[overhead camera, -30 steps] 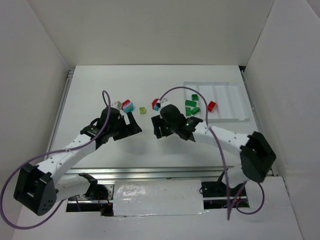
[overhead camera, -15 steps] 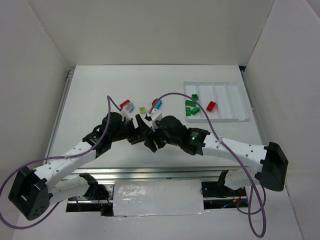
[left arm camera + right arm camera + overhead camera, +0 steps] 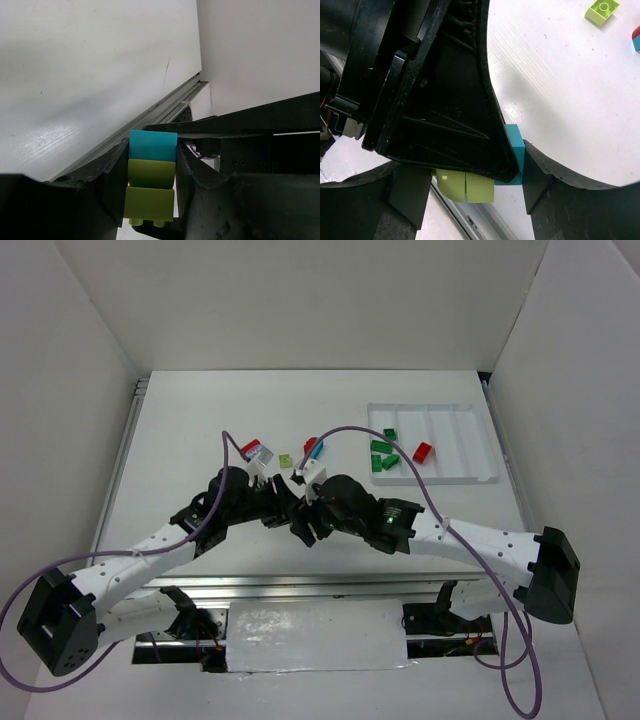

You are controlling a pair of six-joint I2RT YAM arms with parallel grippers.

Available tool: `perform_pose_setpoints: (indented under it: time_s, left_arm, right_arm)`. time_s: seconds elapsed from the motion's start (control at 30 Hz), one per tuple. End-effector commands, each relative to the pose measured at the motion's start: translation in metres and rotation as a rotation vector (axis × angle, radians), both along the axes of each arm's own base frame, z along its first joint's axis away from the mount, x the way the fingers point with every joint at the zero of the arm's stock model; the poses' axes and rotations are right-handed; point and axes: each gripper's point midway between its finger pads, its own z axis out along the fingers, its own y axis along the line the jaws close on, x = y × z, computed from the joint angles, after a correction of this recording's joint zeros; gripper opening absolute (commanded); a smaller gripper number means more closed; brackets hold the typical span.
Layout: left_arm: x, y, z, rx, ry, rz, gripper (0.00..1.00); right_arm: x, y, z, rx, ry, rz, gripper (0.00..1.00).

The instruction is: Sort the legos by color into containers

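Sorting was partly done. The tray [image 3: 465, 440] held several green bricks [image 3: 381, 455] at its left end and one red brick [image 3: 423, 451] beside them. A red-and-blue pair [image 3: 257, 451], a yellow-green brick [image 3: 286, 460] and a red-and-teal pair [image 3: 313, 448] lay on the surface [image 3: 180, 430]. The left fingers [image 3: 114, 187] were clenched on a teal and yellow-green stack [image 3: 151, 175], which the right fingers [image 3: 540, 180] appeared to grip by its ends, near the middle of the surface.

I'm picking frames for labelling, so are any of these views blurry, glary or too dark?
Top external: evenly lit, sharp, only soft shadows under the arms. Left wrist: brick stack crisp, fingers around it nearly black. Right wrist: a dark finger hides much of the stack.
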Motion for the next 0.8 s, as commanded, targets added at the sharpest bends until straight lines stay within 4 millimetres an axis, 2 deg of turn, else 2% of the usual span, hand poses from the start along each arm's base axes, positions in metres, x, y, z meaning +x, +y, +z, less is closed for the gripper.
perform_pose_setpoints:
  time_s: [0.0, 0.03, 0.07, 0.1, 0.13, 0.17, 0.3, 0.33, 0.37, 0.4, 0.43, 0.47, 0.5, 0.53, 0.63, 0.73, 0.77]
  left_arm:
    - [-0.013, -0.011, 0.025, -0.045, -0.052, -0.073, 0.00]
    - [-0.013, -0.011, 0.027, -0.050, -0.062, -0.075, 0.00]
    - [-0.013, -0.010, 0.031, -0.056, -0.084, -0.077, 0.00]
    - [-0.012, -0.010, 0.032, -0.058, -0.093, -0.077, 0.00]
    - [-0.013, -0.010, 0.033, -0.058, -0.099, -0.078, 0.00]
    - [-0.013, -0.010, 0.033, -0.056, -0.112, -0.086, 0.00]
    - [-0.015, -0.011, 0.045, -0.072, -0.190, -0.135, 0.00]
    - [-0.015, -0.011, 0.048, -0.074, -0.203, -0.145, 0.00]
    - [-0.015, -0.010, 0.050, -0.071, -0.228, -0.162, 0.00]
    - [-0.016, -0.009, 0.055, -0.083, -0.248, -0.185, 0.00]
    - [-0.016, -0.009, 0.061, -0.094, -0.277, -0.194, 0.00]
    - [-0.016, -0.008, 0.064, -0.097, -0.307, -0.211, 0.00]
    - [-0.014, -0.006, 0.068, -0.107, -0.327, -0.222, 0.00]
    - [-0.020, -0.007, 0.076, -0.136, -0.359, -0.272, 0.00]
    - [-0.029, -0.007, 0.090, -0.179, -0.438, -0.345, 0.00]
    - [-0.040, -0.007, 0.101, -0.212, -0.489, -0.406, 0.00]
    - [-0.042, -0.008, 0.104, -0.227, -0.512, -0.417, 0.00]
  right_arm:
    - [0.034, 0.006, 0.037, 0.095, -0.089, -0.152, 0.01]
    - [0.034, 0.007, 0.037, 0.101, -0.083, -0.148, 0.06]
    - [0.033, 0.008, 0.037, 0.108, -0.079, -0.141, 0.17]
    - [0.031, 0.010, 0.038, 0.118, -0.075, -0.129, 0.33]
    - [0.029, 0.010, 0.039, 0.133, -0.068, -0.135, 0.79]
    - [0.029, 0.010, 0.040, 0.143, -0.067, -0.135, 0.99]
    - [0.027, 0.004, 0.039, 0.171, 0.001, -0.087, 1.00]
    - [0.019, 0.003, 0.038, 0.192, 0.037, -0.041, 1.00]
    - [0.025, -0.004, 0.041, 0.219, 0.054, -0.036, 1.00]
    - [0.020, -0.009, 0.051, 0.260, 0.062, 0.003, 1.00]
    - [-0.002, -0.006, 0.048, 0.293, 0.128, 0.129, 1.00]
    - [-0.003, -0.012, 0.055, 0.330, 0.131, 0.165, 1.00]
    - [-0.013, -0.016, 0.069, 0.372, 0.119, 0.221, 1.00]
    - [-0.032, -0.015, 0.072, 0.408, 0.145, 0.324, 1.00]
    - [-0.056, -0.025, 0.087, 0.477, 0.163, 0.453, 1.00]
    - [-0.058, -0.035, 0.098, 0.533, 0.172, 0.472, 0.99]
    - [-0.065, -0.037, 0.104, 0.557, 0.176, 0.520, 0.99]
